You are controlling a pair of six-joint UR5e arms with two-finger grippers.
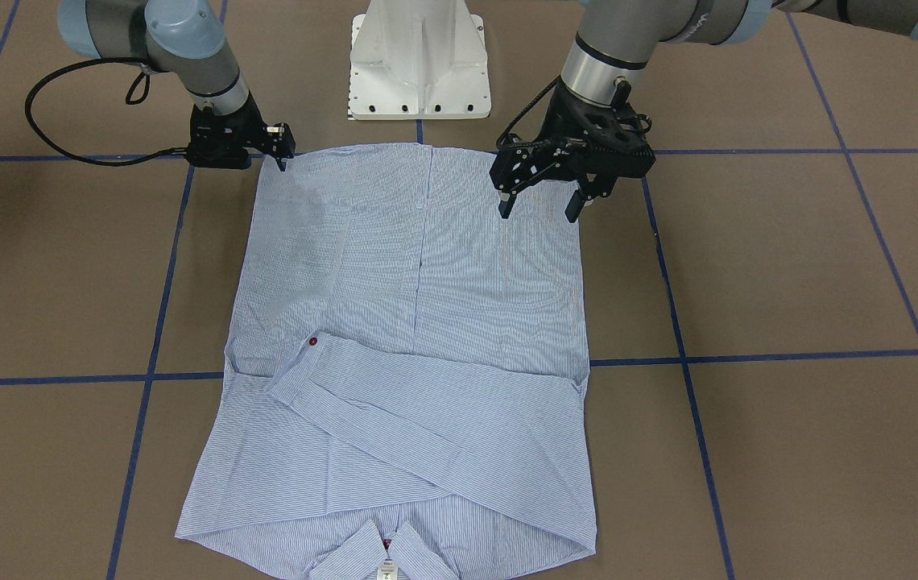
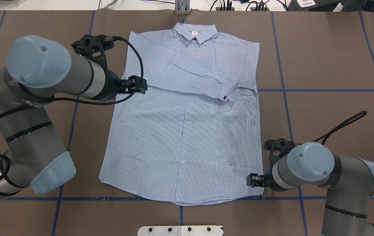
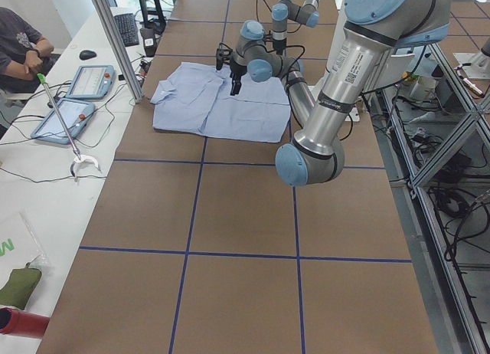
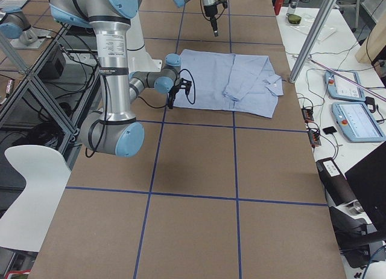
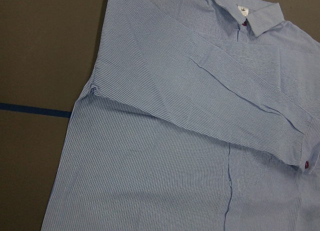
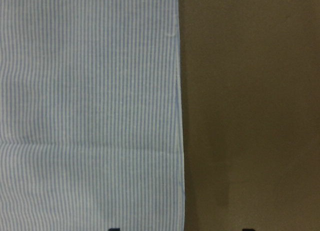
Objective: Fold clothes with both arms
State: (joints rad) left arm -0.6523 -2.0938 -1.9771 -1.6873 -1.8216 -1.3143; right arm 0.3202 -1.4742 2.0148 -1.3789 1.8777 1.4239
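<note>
1. While the left claw (image 1: 538,211) hangs above the shirt (image 1: 419,322), its two fingers stand wide apart with nothing between them. The side view from the robot's left shows it well clear of the cloth.
2. Right claw (image 1: 282,153): low at the hem corner on the robot's right, fingers spread, gripping nothing. In the wrist view its two fingertips (image 6: 113,229) straddle the shirt's side edge, one over cloth and one over bare table (image 1: 789,266).
3. Shirt: flat and front up in the middle of the table, with the hem toward the robot and the collar (image 2: 195,32) at the far side. One sleeve (image 2: 193,73) lies folded slantwise across the chest. Its cuff, with a red button (image 2: 224,97), ends near the opposite side edge.
4. In the way: in the overhead view the left arm (image 2: 52,75) and its black cable (image 2: 140,62) cover part of the shirt's edge near the armhole. The right arm (image 2: 308,167) covers the table just beside the hem corner.
5. Around:
   - A white base (image 1: 419,64) stands just beyond the hem.
   - Blue tape lines (image 1: 749,354) run under the shirt.
   - On the side bench are a seated person (image 3: 19,44), two handheld screens (image 3: 93,80), a reaching stick (image 3: 48,93) and a metal post (image 3: 115,40).
</note>
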